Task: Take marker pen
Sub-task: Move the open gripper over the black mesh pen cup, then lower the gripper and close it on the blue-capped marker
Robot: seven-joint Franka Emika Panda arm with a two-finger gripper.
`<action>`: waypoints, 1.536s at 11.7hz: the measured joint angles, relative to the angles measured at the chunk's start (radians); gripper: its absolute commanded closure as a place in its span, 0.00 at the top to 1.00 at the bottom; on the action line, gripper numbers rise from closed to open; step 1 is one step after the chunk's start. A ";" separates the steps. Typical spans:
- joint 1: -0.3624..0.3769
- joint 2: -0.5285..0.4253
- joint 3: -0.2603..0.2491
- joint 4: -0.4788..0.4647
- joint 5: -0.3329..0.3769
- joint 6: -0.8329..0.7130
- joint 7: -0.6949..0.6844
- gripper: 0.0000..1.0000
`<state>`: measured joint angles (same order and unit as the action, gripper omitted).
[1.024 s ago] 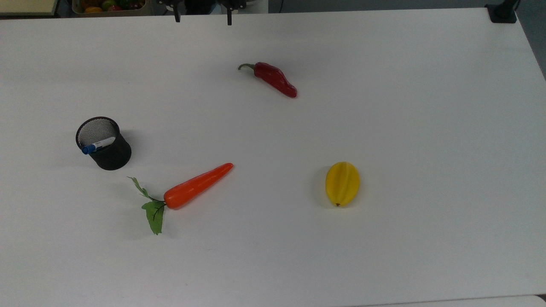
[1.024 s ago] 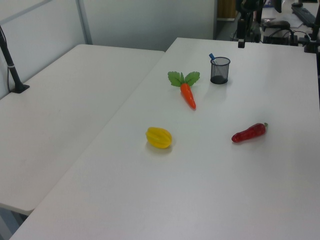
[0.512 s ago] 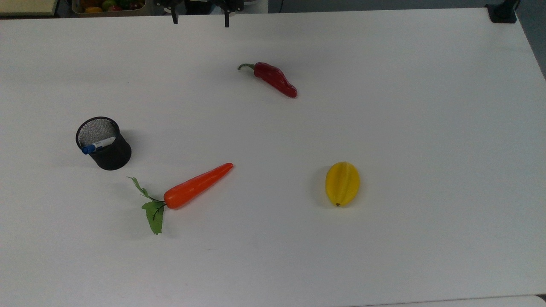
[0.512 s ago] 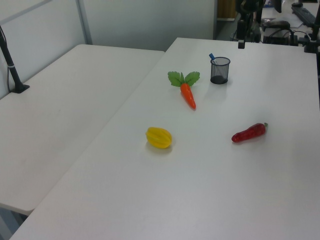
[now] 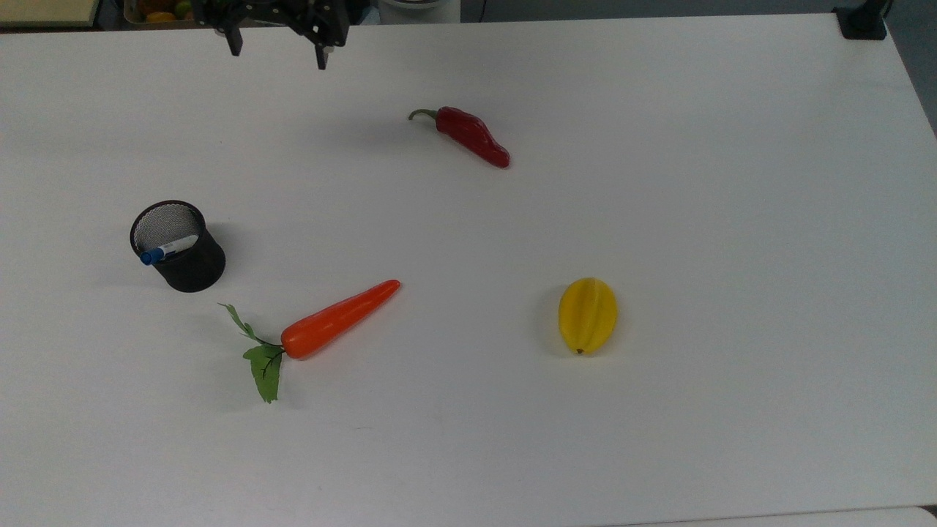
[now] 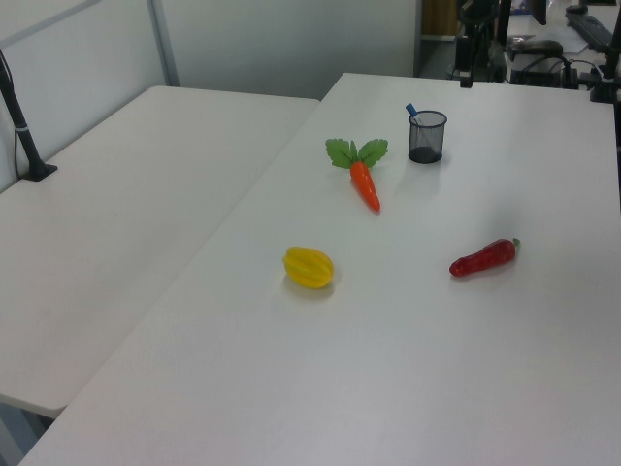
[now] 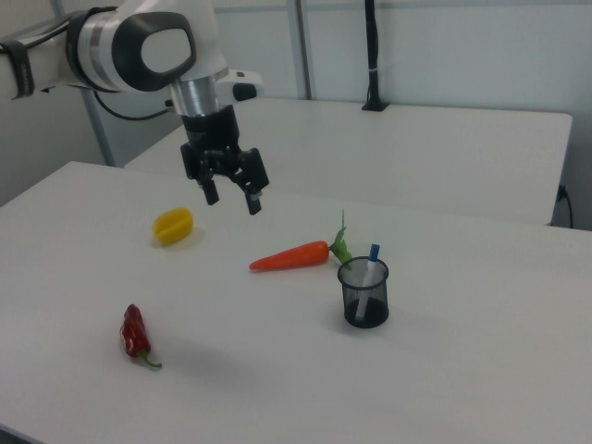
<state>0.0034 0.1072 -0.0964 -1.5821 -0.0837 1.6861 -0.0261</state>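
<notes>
Four things lie on the white surface (image 5: 659, 183) around a black mesh cup (image 5: 179, 249): a carrot (image 5: 338, 319), a red chilli (image 5: 472, 136), a yellow starfruit (image 5: 588, 315) and, inside the cup, the marker (image 5: 168, 249).

The marker leans against the cup's rim, blue cap up and poking just above the edge – in the right view its white barrel (image 7: 368, 277) shows through the mesh (image 7: 363, 294), tilted a little. The cup stands upright at the top view's left, with the carrot just beside it, leaves (image 5: 263, 362) toward the cup's side and tip pointing to the top view's right. The chilli lies well apart near the far edge of the top view, and the starfruit sits alone at the top view's right.

The gripper (image 5: 278, 53) hangs in the air over the far edge of the surface in the top view, left of the chilli and well apart from the cup. Its two fingers (image 7: 252, 202) are spread wide, holding nothing (the gap between them is plain in the right view). In the right view the gripper (image 7: 231, 199) points down, above the surface between the starfruit (image 7: 173, 226) and the carrot (image 7: 291, 256) – touching neither.
</notes>
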 measured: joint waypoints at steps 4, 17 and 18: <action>-0.095 0.054 -0.002 0.004 0.001 0.192 0.000 1.00; -0.171 0.358 -0.003 0.007 0.002 0.787 0.000 0.62; -0.172 0.366 -0.003 0.007 0.002 0.805 0.000 0.58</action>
<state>-0.1683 0.4732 -0.0990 -1.5756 -0.0820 2.4913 -0.0266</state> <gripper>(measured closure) 0.238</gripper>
